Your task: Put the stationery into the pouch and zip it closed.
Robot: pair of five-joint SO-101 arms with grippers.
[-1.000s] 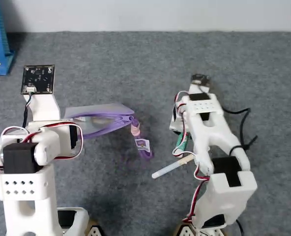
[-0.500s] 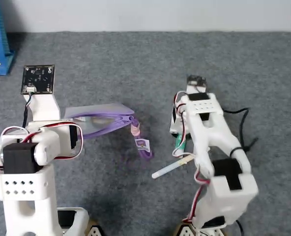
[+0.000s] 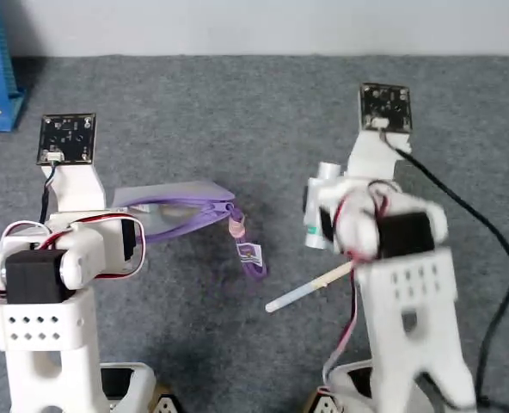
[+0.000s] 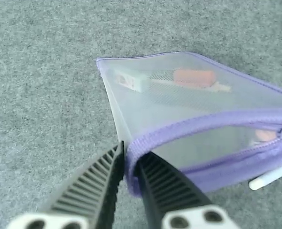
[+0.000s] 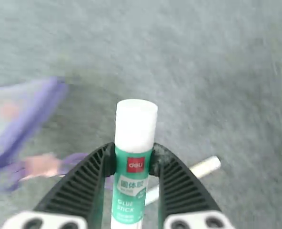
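Lifting glue stick off the surface in right claw, clamped on it, up from its low reach a second ago; pinching pouch rim in left claw; insertion looking next.

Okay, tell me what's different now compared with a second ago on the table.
The right arm swung up and back, and the right pincer now holds the glue stick raised, where before it was low beside the white pen. The left pincer stayed clamped on the edge of the pouch. Pouch and white pen have not moved.
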